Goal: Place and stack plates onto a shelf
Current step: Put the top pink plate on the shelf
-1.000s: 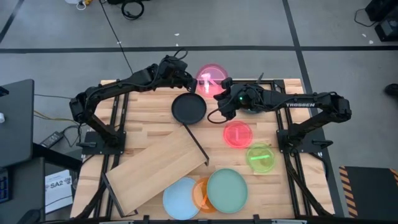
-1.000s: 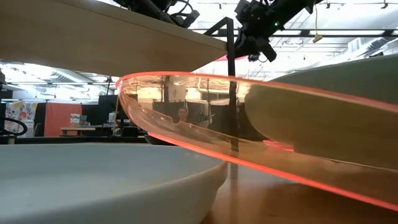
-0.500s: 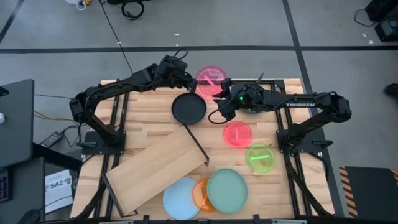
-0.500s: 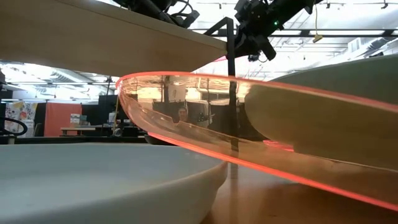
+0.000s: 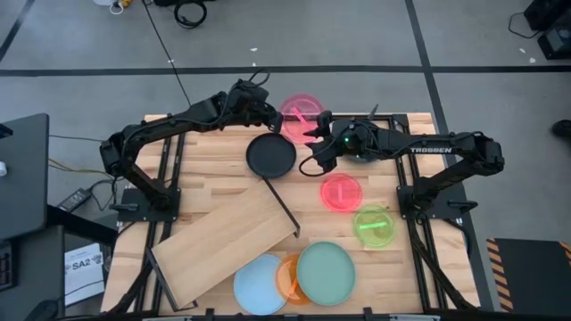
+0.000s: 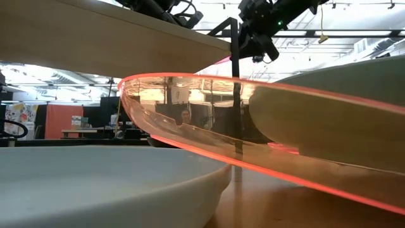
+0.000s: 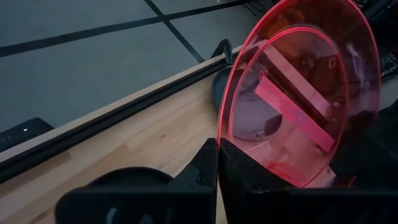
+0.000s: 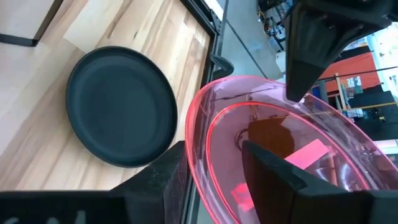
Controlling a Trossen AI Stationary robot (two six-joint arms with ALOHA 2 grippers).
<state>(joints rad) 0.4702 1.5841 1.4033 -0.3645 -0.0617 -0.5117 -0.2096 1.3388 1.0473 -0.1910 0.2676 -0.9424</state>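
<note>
A translucent pink plate (image 5: 302, 112) hangs tilted above the table's far edge, with my left gripper (image 5: 278, 119) shut on it. My right gripper (image 5: 314, 134) is open on the plate's opposite side. In the right wrist view its fingers stand on either side of the plate's nearer rim (image 8: 194, 149); whether they touch it I cannot tell. A black plate (image 5: 270, 156) lies flat on the table just below them. The shelf (image 5: 227, 239), a pale board with a black bar frame, lies slantwise at the near left. My left gripper pinches the pink plate's rim (image 7: 219, 132) between its two shut fingers. It comes in from the table's left and slants downward. The plate stands steeply tilted on edge beyond the fingers, lifted clear of the table.
A smaller pink plate (image 5: 341, 192) and a neon-green plate (image 5: 373, 226) lie at the right. Mint-green (image 5: 326, 272), orange (image 5: 287, 278) and light-blue (image 5: 261, 283) plates overlap at the near edge and fill the low view.
My right gripper has opened at the pink plate's rim, staying where it was. The plate stays tilted in my left gripper, which has kept still.
</note>
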